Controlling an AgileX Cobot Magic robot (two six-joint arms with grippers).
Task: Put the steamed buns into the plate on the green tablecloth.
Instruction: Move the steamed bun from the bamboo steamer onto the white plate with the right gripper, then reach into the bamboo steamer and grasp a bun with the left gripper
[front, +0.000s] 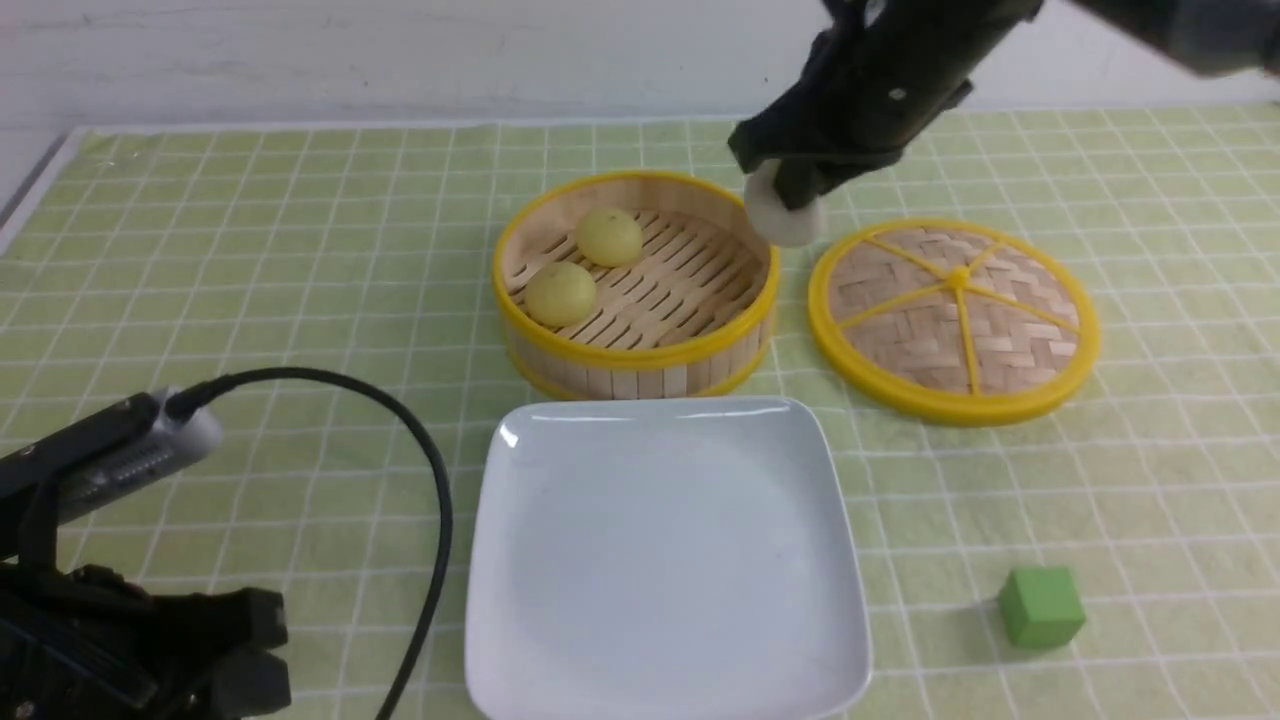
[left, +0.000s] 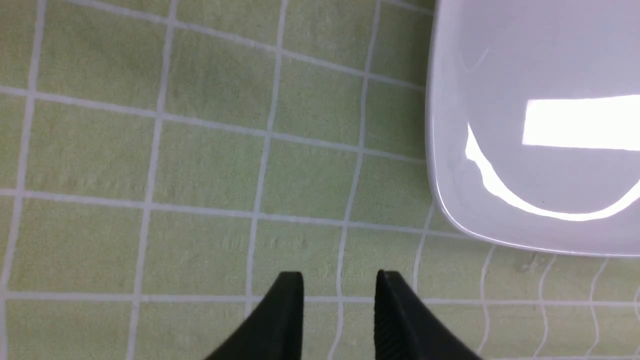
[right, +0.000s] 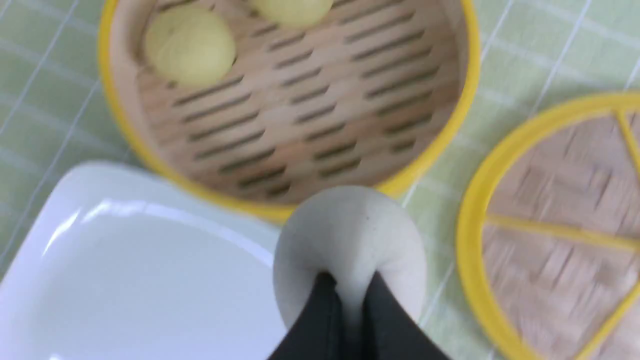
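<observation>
1. The left end effector (left: 340, 280) hovers low over the green tablecloth (front: 250, 250), just beside the plate's near-left corner. Its two black wedge-shaped fingers stand apart with only cloth between them, and it holds nothing. The cloth is matt and slightly rippled, gridded with thin white lines.
2. The plate (front: 660, 408) lies just in front of the basket. It is white and square with rounded corners and a shallow rim, and it looks glossy and hard. No bun is in it yet. A round bun would likely roll or skid on that glaze, so it should be set down low with its flat side under.
3. The steamer basket (front: 640, 355) is round, with a slatted bamboo floor and a yellow rim. In its left half sit the farther yellow bun (front: 610, 236) and the nearer yellow bun (front: 560, 293), both smooth matt domes.
4. The right end effector (front: 795, 195) is pinched onto the greyish bun (front: 790, 225), holding it in the air over the basket's right rim. The dough bulges around the fingers, so the bun seems soft, light and easily dented. A gentle pinch across the dome's middle should do.
5. The lid (front: 955, 315), woven with yellow spokes, lies flat to the right of the basket.
6. The green cube (front: 1040, 605) sits apart at the near right.
</observation>
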